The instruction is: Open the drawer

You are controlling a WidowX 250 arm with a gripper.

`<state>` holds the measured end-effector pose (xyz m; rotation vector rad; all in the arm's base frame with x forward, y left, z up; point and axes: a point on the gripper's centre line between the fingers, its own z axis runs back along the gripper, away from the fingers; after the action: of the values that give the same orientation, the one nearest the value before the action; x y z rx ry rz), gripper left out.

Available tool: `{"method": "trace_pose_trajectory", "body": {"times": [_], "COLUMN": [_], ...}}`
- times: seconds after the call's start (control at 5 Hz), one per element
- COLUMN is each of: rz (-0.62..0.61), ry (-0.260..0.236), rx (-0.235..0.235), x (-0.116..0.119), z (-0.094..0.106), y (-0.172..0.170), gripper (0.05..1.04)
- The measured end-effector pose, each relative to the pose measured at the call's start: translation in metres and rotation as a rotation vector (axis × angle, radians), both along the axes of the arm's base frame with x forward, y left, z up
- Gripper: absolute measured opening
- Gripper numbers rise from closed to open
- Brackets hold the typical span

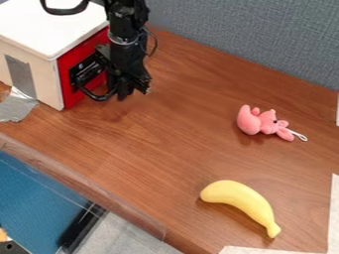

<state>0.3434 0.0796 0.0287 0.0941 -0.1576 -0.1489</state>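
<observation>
- Hanging near the upper-left corner of the desk (165, 144), the gripper (131, 90) is seen beside the black handle (99, 97) of the red drawer (69, 96).
- Whether it is clenched cannot be told.

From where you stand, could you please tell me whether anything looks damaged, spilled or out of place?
I see nothing spilled or damaged. The one oddity is the wrinkled grey tape at the box, running down its side and onto the table, probably a makeshift anchor.
</observation>
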Motion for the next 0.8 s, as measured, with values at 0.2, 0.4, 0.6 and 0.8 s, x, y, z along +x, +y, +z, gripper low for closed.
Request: {"method": "trace_pose_trajectory", "body": {"times": [0.2,0.4,0.6,0.8], "rz": [0.001,-0.002,0.008,0.014], "ry": [0.010,0.015,0.015,0.021], "rx": [-0.015,-0.042,-0.062,-0.085], "x": [0.002,0.003,0.005,0.006], "z": [0.003,0.005,0.006,0.010], "y": [-0.005,-0.017,-0.020,-0.023], "gripper": [0.177,0.177,0.177,0.175]}}
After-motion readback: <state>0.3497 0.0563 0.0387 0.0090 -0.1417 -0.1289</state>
